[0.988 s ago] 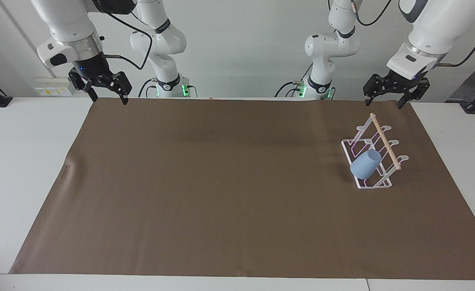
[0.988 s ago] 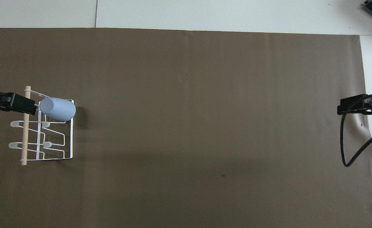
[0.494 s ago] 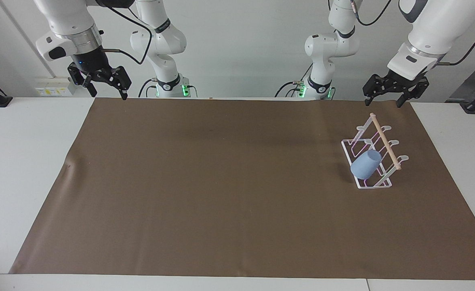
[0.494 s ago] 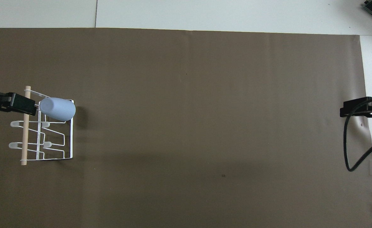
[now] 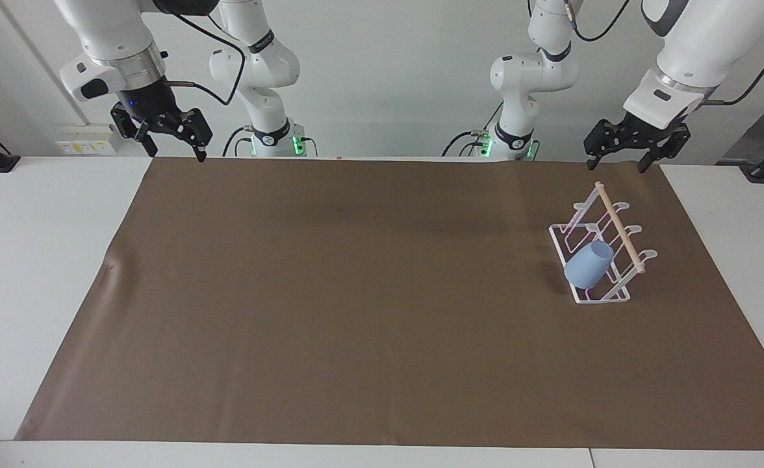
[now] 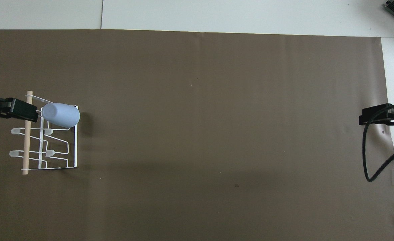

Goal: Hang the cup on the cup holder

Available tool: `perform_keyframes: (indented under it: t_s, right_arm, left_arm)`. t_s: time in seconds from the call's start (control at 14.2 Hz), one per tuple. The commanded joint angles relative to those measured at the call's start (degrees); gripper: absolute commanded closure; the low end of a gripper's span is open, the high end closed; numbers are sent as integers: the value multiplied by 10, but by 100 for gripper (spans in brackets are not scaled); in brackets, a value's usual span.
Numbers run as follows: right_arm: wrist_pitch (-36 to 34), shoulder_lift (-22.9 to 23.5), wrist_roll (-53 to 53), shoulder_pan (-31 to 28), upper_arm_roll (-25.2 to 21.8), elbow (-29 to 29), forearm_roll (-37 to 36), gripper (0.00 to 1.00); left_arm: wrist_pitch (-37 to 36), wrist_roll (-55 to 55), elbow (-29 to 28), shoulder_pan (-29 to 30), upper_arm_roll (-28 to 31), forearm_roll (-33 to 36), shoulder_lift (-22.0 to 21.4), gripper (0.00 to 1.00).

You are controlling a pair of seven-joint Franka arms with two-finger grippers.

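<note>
Your cup [image 5: 588, 264] already sits mouth-down on a prong of the cup holder [image 5: 599, 296], tilted, at the rack's end farthest from the robots and toward the left arm's end of the brown mat [image 5: 356, 312]. By the look of it the hang is done, so the step in hand is to clear away. Keep the left gripper [image 5: 617, 161] high over the rack, jaws wide and empty, and bring nothing down by the wooden dowel [image 5: 619, 227], since a knock could tip the rack. The right gripper [image 5: 173, 148] waits over the mat near the middle of its own end, also wide and empty. The cup hides its prong, so you cannot tell how deep it is seated.
</note>
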Motion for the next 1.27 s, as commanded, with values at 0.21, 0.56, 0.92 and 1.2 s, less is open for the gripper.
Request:
perform_keyframes:
  t_s: [0.21, 0.56, 0.92, 1.2]
  right_arm:
    - [0, -17, 16, -3, 3, -19, 7, 0]
    - [0, -17, 15, -4, 3, -19, 7, 0]
    - [0, -18, 15, -4, 3, -20, 7, 0]
    - [0, -17, 14, -4, 3, -20, 7, 0]
  left_arm:
    - [-6, -6, -1, -119, 137, -1, -2, 0]
    - [0, 1, -2, -109, 140, -1, -1, 0]
    - [2, -2, -1, 59, -39, -1, 0, 0]
    - [1, -4, -1, 53, -38, -1, -3, 0]
